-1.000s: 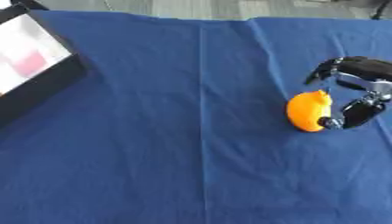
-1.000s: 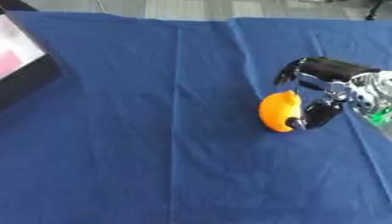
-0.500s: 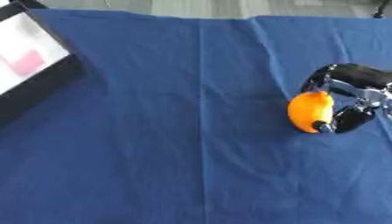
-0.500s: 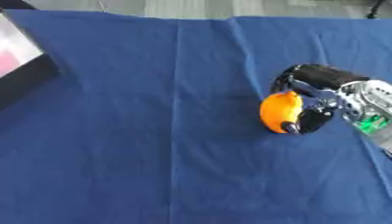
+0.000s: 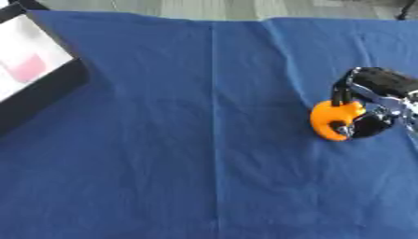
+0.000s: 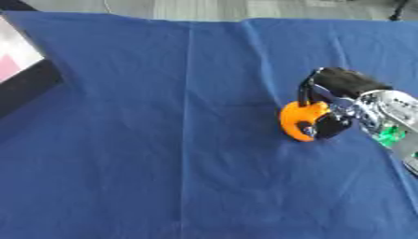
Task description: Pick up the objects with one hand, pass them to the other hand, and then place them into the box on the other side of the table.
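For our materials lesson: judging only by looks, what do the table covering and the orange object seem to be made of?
The table covering looks like woven blue cloth, matte, with creases and fold lines. The orange object looks smooth and evenly coloured, perhaps plastic or fruit skin; that stays open. The right hand curls round it.

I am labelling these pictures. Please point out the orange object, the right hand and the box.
orange object [image 5: 329,120]: left eye view, its bare left side.
right hand [image 6: 347,86]: right eye view, the black back of the hand.
box [image 5: 51,92]: left eye view, its black wall.

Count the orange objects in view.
1: the orange object sits on the blue cloth at the right, with the right hand curled round it. Others may lie outside the views.
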